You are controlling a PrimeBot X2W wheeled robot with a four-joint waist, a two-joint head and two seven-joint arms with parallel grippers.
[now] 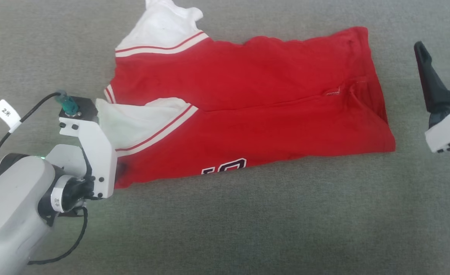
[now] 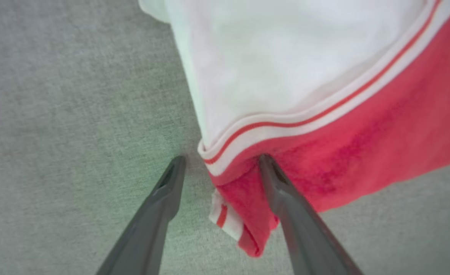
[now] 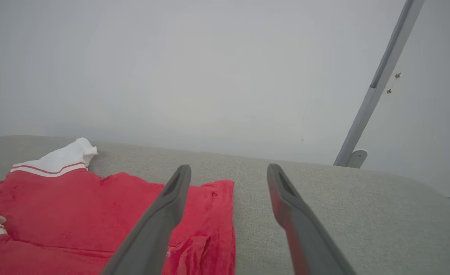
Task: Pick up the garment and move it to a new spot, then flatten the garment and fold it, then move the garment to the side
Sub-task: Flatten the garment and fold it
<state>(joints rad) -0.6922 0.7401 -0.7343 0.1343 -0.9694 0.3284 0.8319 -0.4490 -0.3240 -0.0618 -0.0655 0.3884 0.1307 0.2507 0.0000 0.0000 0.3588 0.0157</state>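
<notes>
Risk sits at the sleeve end of the garment (image 1: pixel 248 114), which lies folded lengthwise on the grey cushion (image 1: pixel 248 229). The left gripper (image 2: pixel 221 160) stands wide astride that corner, and closing there may catch only the top layer, so the fold peels open. The right gripper (image 1: pixel 439 42), wide and empty, hangs off the garment's hem end. The number (image 1: pixel 225 167) is half tucked under, and the layers at the corner are hard to count.

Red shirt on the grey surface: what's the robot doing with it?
A two-armed robot is folding the shirt, which lies partly folded on the surface. Its left gripper is open, fingers straddling the shirt's corner by a white sleeve, not clamped. The right gripper hangs open beside the other end, off the fabric.
</notes>
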